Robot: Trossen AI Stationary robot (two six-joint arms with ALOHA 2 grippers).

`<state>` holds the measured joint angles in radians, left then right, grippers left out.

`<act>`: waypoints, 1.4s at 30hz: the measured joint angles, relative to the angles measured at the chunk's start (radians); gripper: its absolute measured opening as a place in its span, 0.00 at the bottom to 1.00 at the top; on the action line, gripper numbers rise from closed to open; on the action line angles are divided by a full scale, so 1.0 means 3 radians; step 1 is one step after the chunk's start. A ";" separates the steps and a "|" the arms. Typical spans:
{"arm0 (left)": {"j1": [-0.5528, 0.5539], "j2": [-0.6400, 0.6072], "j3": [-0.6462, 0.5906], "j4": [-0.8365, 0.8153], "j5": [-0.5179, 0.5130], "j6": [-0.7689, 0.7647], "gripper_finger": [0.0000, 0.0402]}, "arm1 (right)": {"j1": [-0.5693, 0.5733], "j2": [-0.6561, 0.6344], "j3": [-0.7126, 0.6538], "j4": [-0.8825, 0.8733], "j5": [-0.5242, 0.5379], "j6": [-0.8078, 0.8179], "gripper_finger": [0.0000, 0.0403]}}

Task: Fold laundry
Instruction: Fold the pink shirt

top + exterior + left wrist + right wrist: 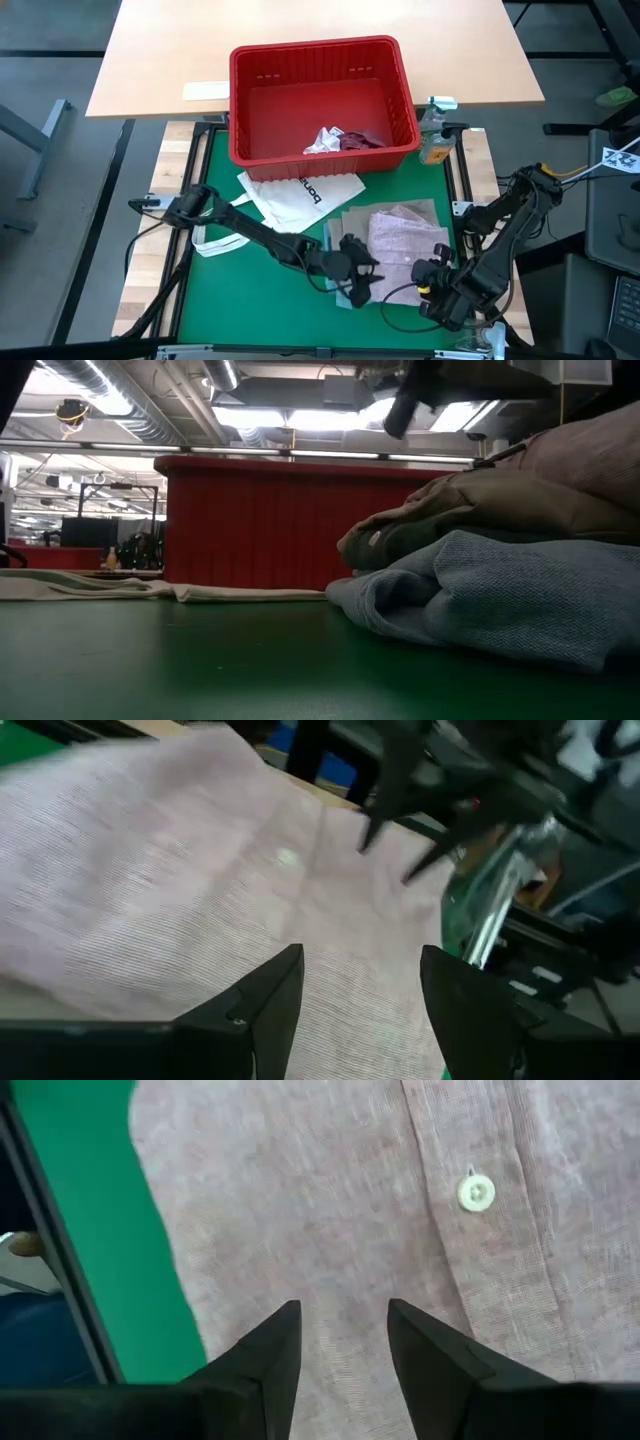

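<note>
green matting covers the counter, with a red basket at its far edge and a white tote lying flat before it. the pink shirt tops a folded stack at the near right, over khaki and light blue layers. both pincers hang just above it with fingers spread, pinching nothing: the left pincer at the shirt's near-left edge, the right pincer at its near-right corner, the right one nearer. the shirt's long axis runs away from them toward the basket. it is a thin, slubby weave, limp, with a white button on its placket.
</note>
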<state>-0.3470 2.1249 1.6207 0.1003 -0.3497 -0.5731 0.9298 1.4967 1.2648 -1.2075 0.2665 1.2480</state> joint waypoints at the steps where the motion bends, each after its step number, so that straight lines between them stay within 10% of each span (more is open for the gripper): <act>1: 0.0027 -0.0050 0.0000 -0.0071 -0.0001 -0.0022 0.49 | 0.0000 0.0000 0.0018 0.0002 0.0004 -0.0001 0.38; 42: 0.0609 0.0096 -0.0001 -0.0854 0.0528 -0.1323 0.58 | -0.0003 0.0001 0.0039 0.0005 -0.0144 0.0001 0.38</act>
<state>-0.1642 2.1537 1.6203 -0.1559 -0.1913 -0.9699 0.9291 1.4971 1.2766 -1.2059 0.2234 1.2483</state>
